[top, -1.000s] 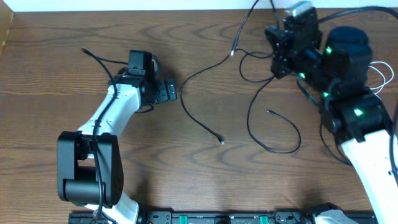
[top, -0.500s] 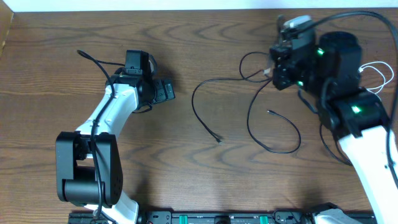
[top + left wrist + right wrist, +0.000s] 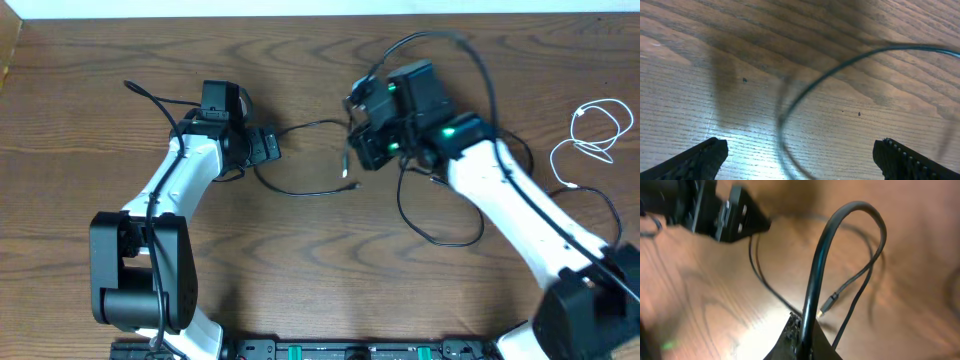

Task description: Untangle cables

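Observation:
The thin black cord lies mid-table in a low loop, its plug end hanging near my right gripper. That gripper is shut on the cord. In the right wrist view the black cord arches up from the shut right gripper and drops to a small plug. My left gripper stands open at the loop's left end. In the left wrist view the cord curves between the wide-apart left gripper fingers, touching neither. The white cord lies coiled at the far right.
More of the black cord forms a loop under my right forearm. A thicker black wire runs from the left arm. My left arm base stands at the front left, and a rail lines the front edge.
My right arm has swung from the back right to the table's middle, dragging the black cord left until its loop reaches the left gripper. The left arm has barely moved.

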Action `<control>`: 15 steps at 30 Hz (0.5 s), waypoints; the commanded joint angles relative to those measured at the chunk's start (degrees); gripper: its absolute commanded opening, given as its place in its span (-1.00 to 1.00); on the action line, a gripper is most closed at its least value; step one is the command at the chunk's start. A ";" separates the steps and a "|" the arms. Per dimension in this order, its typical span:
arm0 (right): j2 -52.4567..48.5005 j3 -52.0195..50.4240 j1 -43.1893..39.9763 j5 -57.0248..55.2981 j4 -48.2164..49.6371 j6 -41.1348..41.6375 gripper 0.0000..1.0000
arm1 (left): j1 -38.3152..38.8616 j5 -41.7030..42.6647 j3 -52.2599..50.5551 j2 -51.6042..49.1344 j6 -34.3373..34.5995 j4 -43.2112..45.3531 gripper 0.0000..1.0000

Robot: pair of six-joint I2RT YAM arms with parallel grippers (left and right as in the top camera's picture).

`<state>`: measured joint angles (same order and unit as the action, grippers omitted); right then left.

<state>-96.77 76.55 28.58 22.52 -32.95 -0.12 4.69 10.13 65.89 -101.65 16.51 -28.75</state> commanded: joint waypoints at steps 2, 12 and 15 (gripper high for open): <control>-5.03 0.35 4.37 1.40 0.31 -2.93 -0.95 | -0.13 -0.79 -0.15 0.17 0.13 -0.09 0.96; -14.08 0.35 8.76 -1.62 2.19 -5.27 -0.03 | -0.59 -0.87 -0.15 0.17 0.11 0.09 0.96; -16.46 0.35 8.79 -1.60 3.76 -3.23 0.15 | -1.73 -1.03 -0.13 0.17 0.13 0.04 0.96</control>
<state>-111.42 76.53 37.26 21.85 -30.33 -4.54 4.32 10.13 65.89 -101.65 16.51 -28.51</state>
